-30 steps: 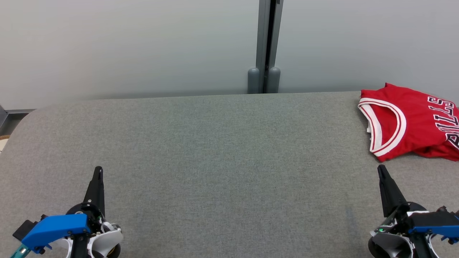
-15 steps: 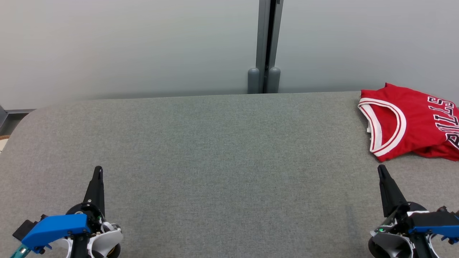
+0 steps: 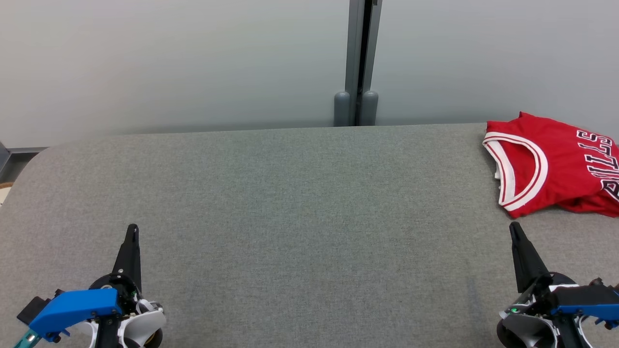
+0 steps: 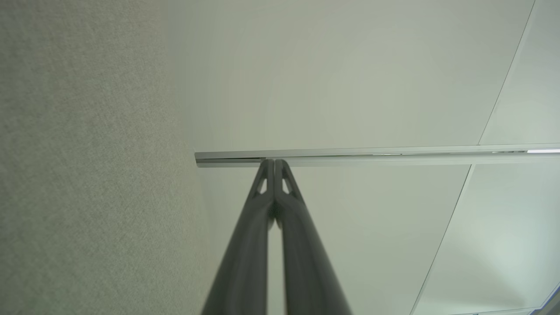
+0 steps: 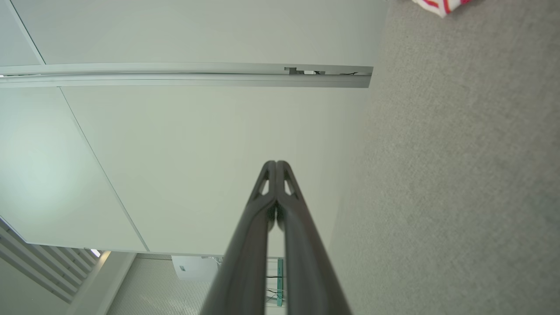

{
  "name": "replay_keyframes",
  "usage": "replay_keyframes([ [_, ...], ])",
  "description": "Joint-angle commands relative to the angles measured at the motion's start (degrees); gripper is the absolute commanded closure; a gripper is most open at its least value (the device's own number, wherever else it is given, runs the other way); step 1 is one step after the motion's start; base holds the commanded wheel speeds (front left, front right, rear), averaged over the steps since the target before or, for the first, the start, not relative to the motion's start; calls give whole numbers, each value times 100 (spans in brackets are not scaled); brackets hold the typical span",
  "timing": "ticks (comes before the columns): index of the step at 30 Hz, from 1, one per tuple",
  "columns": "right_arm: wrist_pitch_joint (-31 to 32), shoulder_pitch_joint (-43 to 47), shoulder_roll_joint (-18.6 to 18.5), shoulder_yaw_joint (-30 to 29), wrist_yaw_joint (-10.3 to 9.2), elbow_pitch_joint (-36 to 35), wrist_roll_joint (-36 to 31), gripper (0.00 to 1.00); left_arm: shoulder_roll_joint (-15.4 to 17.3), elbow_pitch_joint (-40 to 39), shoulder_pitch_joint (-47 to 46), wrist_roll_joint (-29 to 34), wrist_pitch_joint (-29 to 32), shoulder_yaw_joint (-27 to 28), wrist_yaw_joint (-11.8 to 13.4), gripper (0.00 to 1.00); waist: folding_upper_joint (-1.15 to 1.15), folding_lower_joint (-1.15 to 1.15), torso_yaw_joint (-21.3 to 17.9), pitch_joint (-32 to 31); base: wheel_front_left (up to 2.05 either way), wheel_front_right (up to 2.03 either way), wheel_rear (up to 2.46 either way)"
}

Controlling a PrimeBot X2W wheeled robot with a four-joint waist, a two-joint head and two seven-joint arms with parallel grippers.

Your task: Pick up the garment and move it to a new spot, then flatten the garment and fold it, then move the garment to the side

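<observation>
A red jersey [image 3: 556, 164] with white trim and black lettering lies folded at the far right of the grey table [image 3: 309, 203], partly cut off by the head view's right edge. A corner of the jersey [image 5: 439, 5] peeks in at the top of the right wrist view. My right gripper [image 3: 514, 227] rests shut and empty at the lower right, a short way in front of the jersey. At the lower left my left gripper [image 3: 132, 227] is shut too, far from the garment. Both pairs of fingertips, left [image 4: 274, 162] and right [image 5: 276, 164], touch with nothing between them.
A pale partition wall [image 3: 169, 63] rises behind the table, with a grey post [image 3: 358, 63] at its seam. The table's rounded left corner [image 3: 34, 159] sits at the left edge. A wide stretch of grey fabric lies between the two grippers.
</observation>
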Motion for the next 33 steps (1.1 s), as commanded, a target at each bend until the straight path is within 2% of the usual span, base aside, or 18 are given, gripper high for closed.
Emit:
replay_keyframes([
  [1,20,-76,-8,-16,2,13,9,100,-3,-21,-53,-14,22,9,-20,100,0,0,0,0,0,0,0],
  [33,21,-69,-4,-20,2,12,6,100,-3,-22,-52,-14,22,8,-20,100,0,0,0,0,0,0,0],
])
